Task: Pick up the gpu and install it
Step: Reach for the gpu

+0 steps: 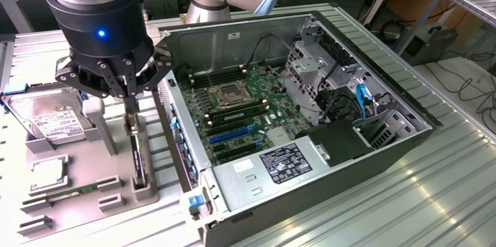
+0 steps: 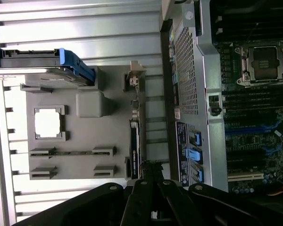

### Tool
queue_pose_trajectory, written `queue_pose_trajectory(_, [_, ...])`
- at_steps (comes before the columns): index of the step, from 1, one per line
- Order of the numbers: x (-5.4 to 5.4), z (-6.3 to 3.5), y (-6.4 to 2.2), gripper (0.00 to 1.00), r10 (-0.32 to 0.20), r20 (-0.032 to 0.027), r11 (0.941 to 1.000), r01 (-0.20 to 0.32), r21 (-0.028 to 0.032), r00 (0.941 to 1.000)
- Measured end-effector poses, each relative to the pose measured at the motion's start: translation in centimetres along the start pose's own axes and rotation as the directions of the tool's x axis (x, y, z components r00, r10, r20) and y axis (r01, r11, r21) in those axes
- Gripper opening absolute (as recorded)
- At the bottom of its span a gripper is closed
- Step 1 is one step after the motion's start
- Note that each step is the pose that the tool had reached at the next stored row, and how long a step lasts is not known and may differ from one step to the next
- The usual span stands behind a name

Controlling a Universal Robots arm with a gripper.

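- The claw (image 1: 132, 106) is closed and reaches down to the upper edge of the gpu (image 1: 138, 155); it holds nothing.
- The gpu (image 2: 135, 146) stands on edge in a slot of the grey holder tray (image 1: 85, 200), just beside the open computer case (image 1: 403, 142).
- A hard drive (image 1: 48, 120) rests at the tray's far end.
- Tray and case sit on the slatted metal bench (image 1: 442, 200).

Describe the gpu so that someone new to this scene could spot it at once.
At the exterior view's left, beside the open computer case, lies a gray fixture. The gpu stands on edge in the slot along its side nearest the case, directly under the gripper. It is a thin dark card, unlike the thick silver hard drive and the small green memory stick.
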State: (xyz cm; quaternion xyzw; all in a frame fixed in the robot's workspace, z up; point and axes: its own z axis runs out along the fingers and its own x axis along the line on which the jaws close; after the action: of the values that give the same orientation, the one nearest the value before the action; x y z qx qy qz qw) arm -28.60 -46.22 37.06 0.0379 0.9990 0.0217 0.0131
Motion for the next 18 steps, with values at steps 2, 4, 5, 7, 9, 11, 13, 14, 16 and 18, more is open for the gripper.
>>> queue_pose_trajectory(2, [0.00, 0.01, -0.04, 0.11, 0.000, 0.0000, 1.0000, 0.000, 0.0000, 1.0000])
queue_pose_trajectory(4, [0.00, 0.02, -0.09, 0.11, 0.000, -0.0001, 1.0000, 0.000, 0.0000, 1.0000])
queue_pose_trajectory(5, [-0.01, 0.03, -0.11, 0.11, 0.000, 0.0000, 1.0000, 0.000, 0.0000, 1.0000])
queue_pose_trajectory(7, [-0.01, 0.04, -0.15, 0.11, 0.000, -0.0001, 1.0000, 0.000, 0.0000, 1.0000])
queue_pose_trajectory(9, [-0.01, 0.06, -0.21, 0.11, 0.000, 0.0000, 1.0000, 0.000, 0.0000, 1.0000])
queue_pose_trajectory(11, [-0.02, 0.06, -0.25, 0.11, 0.000, -0.0001, 1.0000, 0.000, 0.0000, 1.0000])
queue_pose_trajectory(13, [-0.02, 0.08, -0.30, 0.11, 0.000, 0.0000, 1.0000, 0.000, 0.0000, 1.0000])
queue_pose_trajectory(14, [-0.02, 0.09, -0.32, 0.11, 0.000, 0.0000, 1.0000, 0.000, 0.0000, 1.0000])
queue_pose_trajectory(16, [-0.03, 0.09, -0.36, 0.11, 0.000, 0.0000, 1.0000, 0.000, 0.0000, 1.0000])
queue_pose_trajectory(18, [-0.03, 0.11, -0.41, 0.11, 0.000, -0.0001, 1.0000, 0.000, 0.0000, 1.0000])
